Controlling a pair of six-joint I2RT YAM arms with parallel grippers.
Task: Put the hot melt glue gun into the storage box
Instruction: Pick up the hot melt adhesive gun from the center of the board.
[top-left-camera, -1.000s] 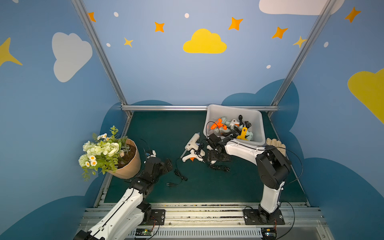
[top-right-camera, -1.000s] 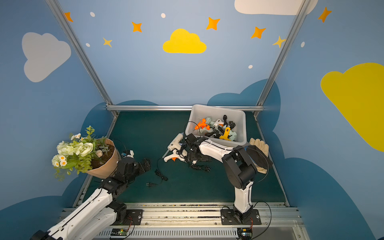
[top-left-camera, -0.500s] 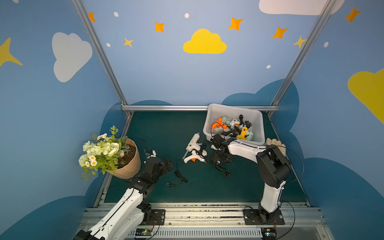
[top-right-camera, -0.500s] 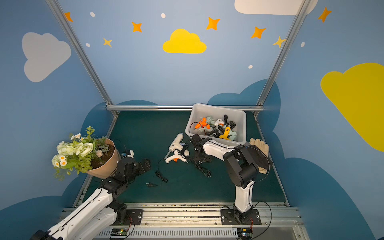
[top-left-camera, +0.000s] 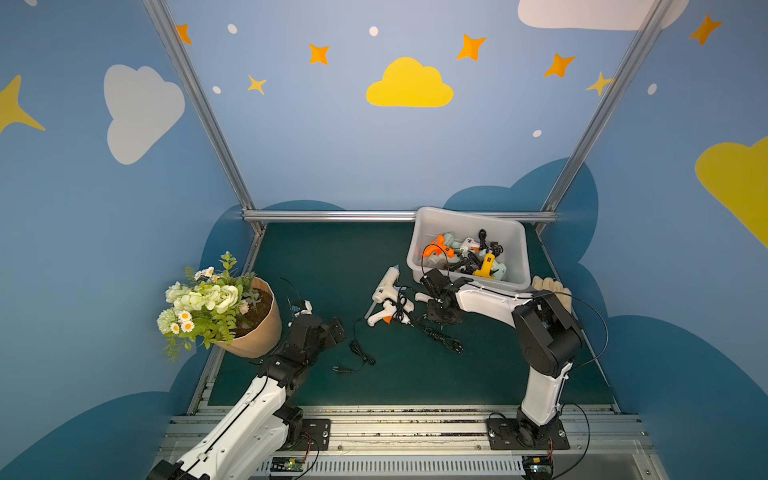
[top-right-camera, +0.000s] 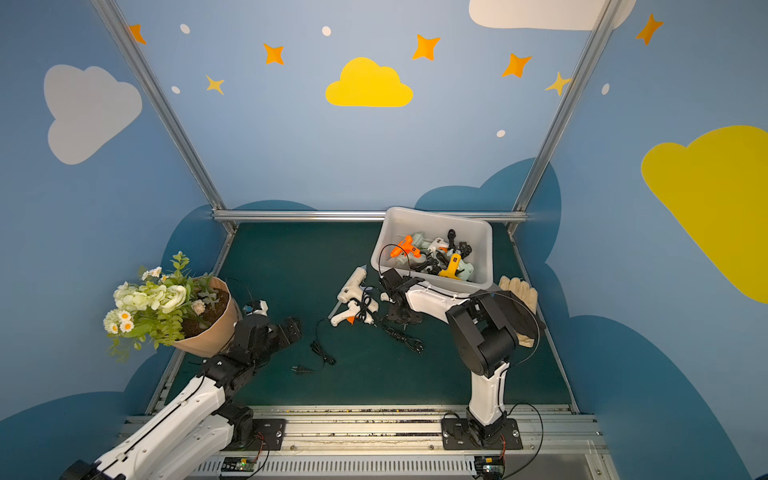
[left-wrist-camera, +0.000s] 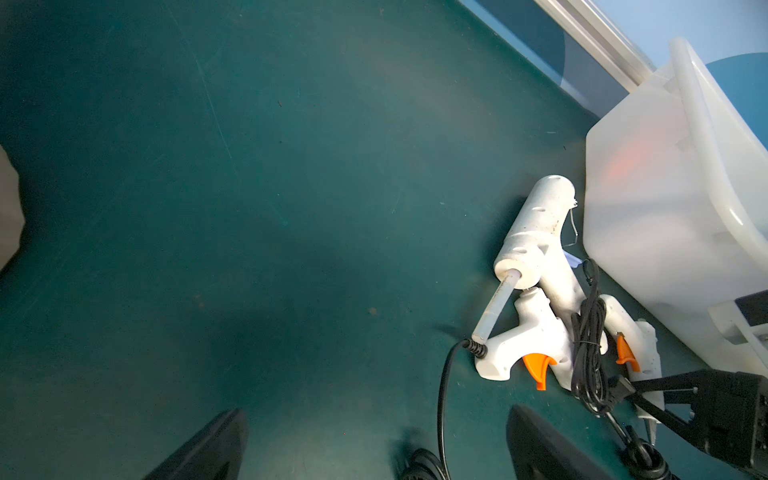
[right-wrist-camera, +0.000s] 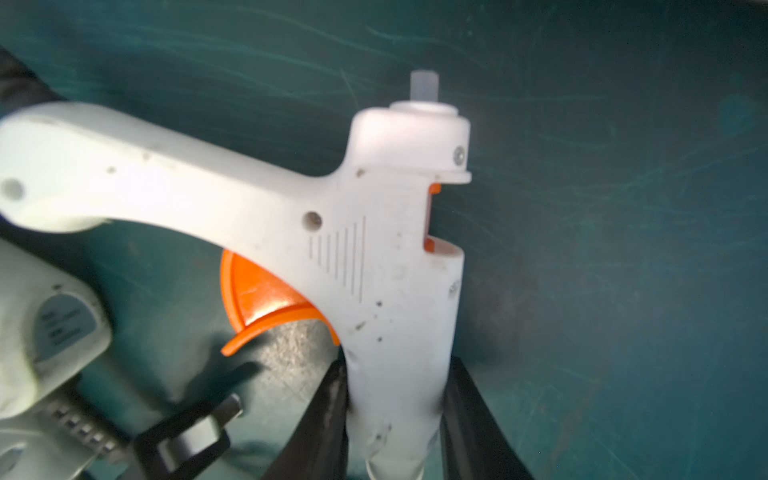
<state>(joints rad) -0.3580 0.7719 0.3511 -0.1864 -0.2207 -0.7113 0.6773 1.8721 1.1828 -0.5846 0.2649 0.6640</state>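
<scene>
My right claw (right-wrist-camera: 395, 374) grips the small white plastic glue gun with orange trigger (right-wrist-camera: 374, 232) at its nozzle end, slim enough to hold, on the green surface (right-wrist-camera: 623, 208). The pale grey-white plastic storage box (top-left-camera: 461, 222) stands near, at 1 o'clock. My left claw (left-wrist-camera: 374, 449) is open, empty.

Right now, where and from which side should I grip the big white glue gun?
Likely the round barrel of the big white glue gun, from above: it lies flat and bare, while a black cord and a smaller glue gun crowd the handle.
</scene>
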